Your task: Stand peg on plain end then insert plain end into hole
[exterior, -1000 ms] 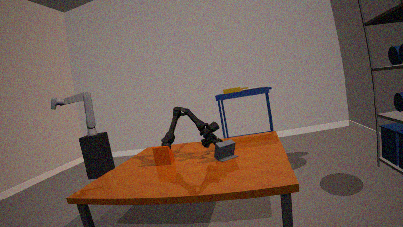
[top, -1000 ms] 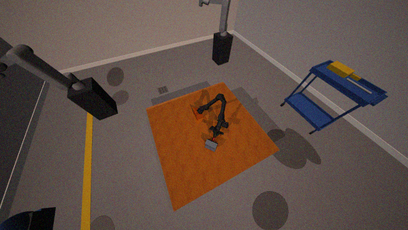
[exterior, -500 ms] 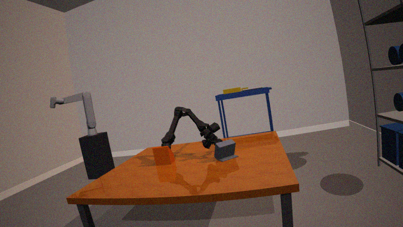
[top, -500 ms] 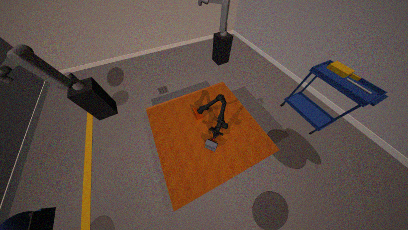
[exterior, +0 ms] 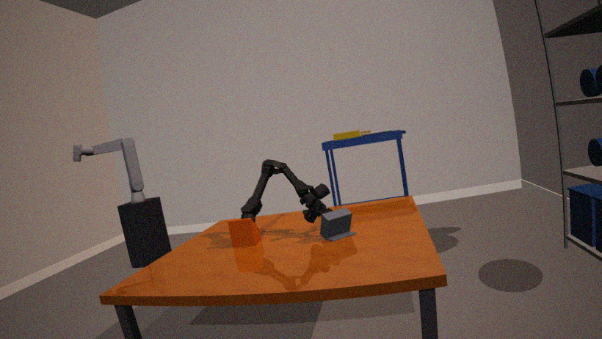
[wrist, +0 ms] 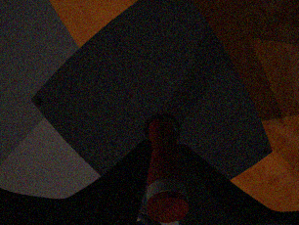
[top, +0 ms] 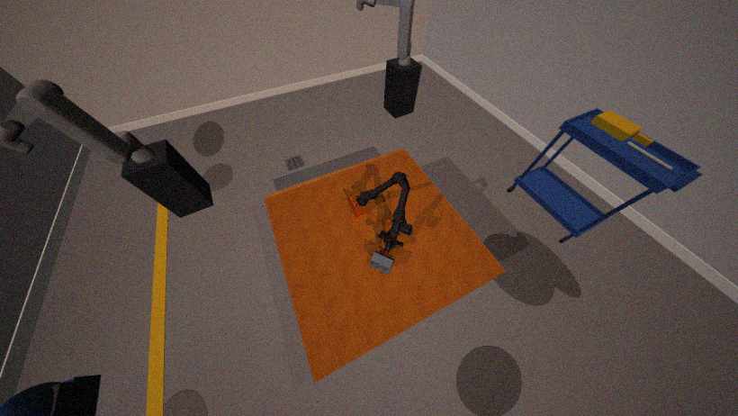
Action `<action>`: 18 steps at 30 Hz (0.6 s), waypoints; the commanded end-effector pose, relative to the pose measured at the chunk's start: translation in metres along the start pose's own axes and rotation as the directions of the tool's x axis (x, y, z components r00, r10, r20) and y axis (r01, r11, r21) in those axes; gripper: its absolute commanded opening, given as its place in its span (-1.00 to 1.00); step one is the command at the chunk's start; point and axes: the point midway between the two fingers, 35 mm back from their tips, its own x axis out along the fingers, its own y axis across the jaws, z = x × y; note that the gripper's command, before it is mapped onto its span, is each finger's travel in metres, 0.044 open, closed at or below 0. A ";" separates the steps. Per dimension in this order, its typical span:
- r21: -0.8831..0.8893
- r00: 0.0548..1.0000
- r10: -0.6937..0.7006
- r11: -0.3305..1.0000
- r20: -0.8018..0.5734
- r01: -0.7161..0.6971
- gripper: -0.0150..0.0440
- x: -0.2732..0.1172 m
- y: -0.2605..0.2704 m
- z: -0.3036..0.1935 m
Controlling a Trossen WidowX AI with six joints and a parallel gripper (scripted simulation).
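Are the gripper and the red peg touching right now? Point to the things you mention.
Touching. The wrist view shows it: the gripper (top: pixel 388 247) (exterior: pixel 324 211) (wrist: pixel 162 151) is shut on the red peg (top: pixel 386 252) (wrist: pixel 163 163), its dark fingers against the shaft on both sides, beyond the white band (wrist: pixel 167 187).

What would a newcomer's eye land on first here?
Probably the glossy orange wooden table, with the black jointed robot arm arched over it. Next, the bright blue metal cart by the wall beyond, topped with a yellow box. Up close, the dark red peg with a whitish band draws the eye, at the wrist view's lower middle.
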 end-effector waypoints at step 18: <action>0.000 1.000 0.000 1.000 0.000 0.000 -0.40 0.003 0.000 0.000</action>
